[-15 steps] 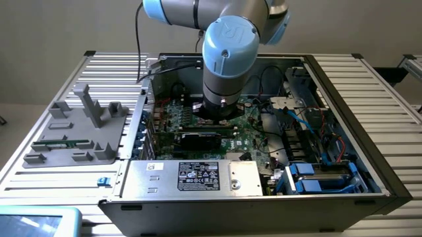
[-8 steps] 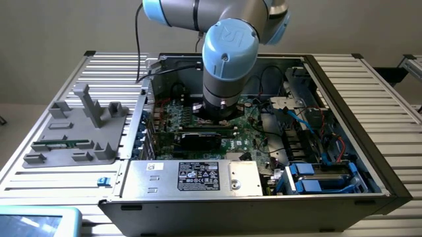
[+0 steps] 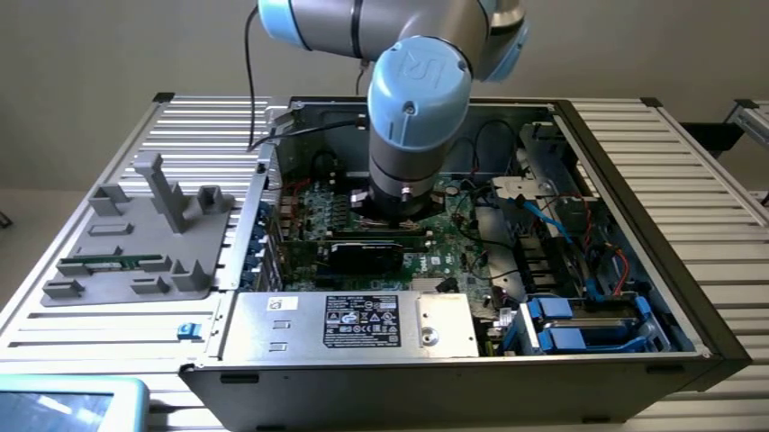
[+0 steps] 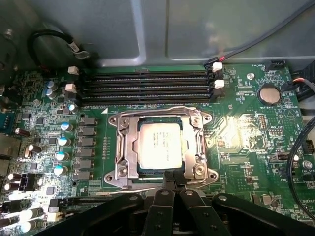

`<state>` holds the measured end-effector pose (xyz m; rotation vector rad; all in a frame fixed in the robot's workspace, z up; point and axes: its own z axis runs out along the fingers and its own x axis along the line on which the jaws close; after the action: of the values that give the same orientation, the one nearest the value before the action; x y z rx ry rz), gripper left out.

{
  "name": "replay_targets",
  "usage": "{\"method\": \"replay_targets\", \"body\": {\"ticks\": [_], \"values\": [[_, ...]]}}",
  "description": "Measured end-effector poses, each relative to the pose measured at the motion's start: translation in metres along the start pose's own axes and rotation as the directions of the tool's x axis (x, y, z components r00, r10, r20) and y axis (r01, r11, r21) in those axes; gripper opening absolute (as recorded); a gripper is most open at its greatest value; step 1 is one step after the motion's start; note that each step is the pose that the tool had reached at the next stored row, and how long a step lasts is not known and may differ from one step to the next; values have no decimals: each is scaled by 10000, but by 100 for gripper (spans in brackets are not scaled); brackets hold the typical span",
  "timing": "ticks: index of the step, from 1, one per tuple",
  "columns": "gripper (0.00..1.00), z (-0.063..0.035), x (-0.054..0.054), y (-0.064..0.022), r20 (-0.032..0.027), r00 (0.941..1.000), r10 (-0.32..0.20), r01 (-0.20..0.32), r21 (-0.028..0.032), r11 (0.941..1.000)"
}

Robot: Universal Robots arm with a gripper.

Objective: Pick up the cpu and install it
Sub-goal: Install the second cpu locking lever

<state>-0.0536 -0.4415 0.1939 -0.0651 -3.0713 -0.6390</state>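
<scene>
Item: cpu [image 4: 160, 146], seated flat in socket [image 4: 123, 147]; we find it just ahead of our closed, empty gripper [image 4: 172, 183].

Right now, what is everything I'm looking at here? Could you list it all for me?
cpu: one, silver, sitting in the socket.
socket: one, metal frame, mid motherboard.
motherboard: one, green, inside the case.
memory slots: four, black, beside the socket.
case: one, dark grey, open, on the table.
power supply: one, silver, front of the case.
holder: one, grey, at the exterior view's left.
memory stick: one, green, in the holder.
table: one, slatted silver.
arm: one, blue and grey, reaching into the case.
fingers: black, shut, at the socket's edge.
</scene>
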Motion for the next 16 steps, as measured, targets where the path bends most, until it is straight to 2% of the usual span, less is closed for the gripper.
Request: {"method": "replay_targets", "body": {"ticks": [1, 3, 5, 8, 12, 13, 16], "values": [[9, -1, 2, 0, 3, 10000, 12, -12, -96, 10000], [9, 0, 2, 0, 22, 10000, 40, -40, -327, 9995], [9, 6, 1, 2, 46, 10000, 82, -80, -483, 9988], [9, 1, 3, 0, 68, 9999, 149, -145, -537, 9985], [9, 2, 6, -1, 97, 9997, 216, -210, -545, 9983], [9, -1, 6, -1, 107, 9997, 226, -219, -568, 9981], [9, -12, 6, 5, 197, 9995, 233, -219, -656, 9976]]}}
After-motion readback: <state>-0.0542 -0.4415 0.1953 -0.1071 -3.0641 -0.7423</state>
